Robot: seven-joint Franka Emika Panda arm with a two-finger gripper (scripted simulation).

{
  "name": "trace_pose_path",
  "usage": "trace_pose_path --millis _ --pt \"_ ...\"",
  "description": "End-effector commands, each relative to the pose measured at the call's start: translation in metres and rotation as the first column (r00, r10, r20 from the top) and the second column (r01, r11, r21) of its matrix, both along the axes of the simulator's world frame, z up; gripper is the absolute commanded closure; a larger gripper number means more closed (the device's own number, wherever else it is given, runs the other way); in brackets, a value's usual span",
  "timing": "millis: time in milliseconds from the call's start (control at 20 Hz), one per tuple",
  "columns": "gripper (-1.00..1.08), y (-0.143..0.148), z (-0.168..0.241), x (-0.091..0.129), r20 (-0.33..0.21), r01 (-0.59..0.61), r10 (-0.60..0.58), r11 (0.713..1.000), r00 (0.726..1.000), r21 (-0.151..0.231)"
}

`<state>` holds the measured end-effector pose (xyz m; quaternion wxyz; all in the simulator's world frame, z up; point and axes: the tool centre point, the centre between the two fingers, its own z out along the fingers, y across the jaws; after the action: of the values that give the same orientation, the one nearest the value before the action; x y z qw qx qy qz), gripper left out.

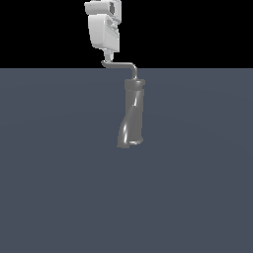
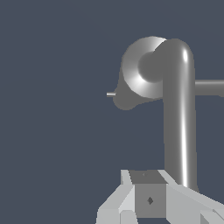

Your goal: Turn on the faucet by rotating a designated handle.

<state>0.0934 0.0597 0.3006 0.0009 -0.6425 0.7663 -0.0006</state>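
We have the pincer (image 1: 106, 55) down at the handle (image 1: 120, 64) tip atop the faucet (image 1: 132, 116) — its spread we cannot tell; the rotation looks still ahead.

No readable text, labels, brand names, numbers or signs are showing in either view. The grey faucet (image 1: 132, 116), its thin handle (image 1: 121, 64) and the white gripper (image 1: 107, 51) above it are all displaying plain, unmarked surfaces, and the dark floor (image 1: 59, 173) is bearing no markings.
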Motion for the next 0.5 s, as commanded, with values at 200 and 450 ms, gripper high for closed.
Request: trace_pose_path --millis 200,450 --pt "1.08 0.004 0.000 -0.017 -0.003 0.000 0.000 1.000 1.000 0.000" --pt "1.08 0.007 0.000 -0.030 -0.002 0.000 0.000 1.000 1.000 0.000"
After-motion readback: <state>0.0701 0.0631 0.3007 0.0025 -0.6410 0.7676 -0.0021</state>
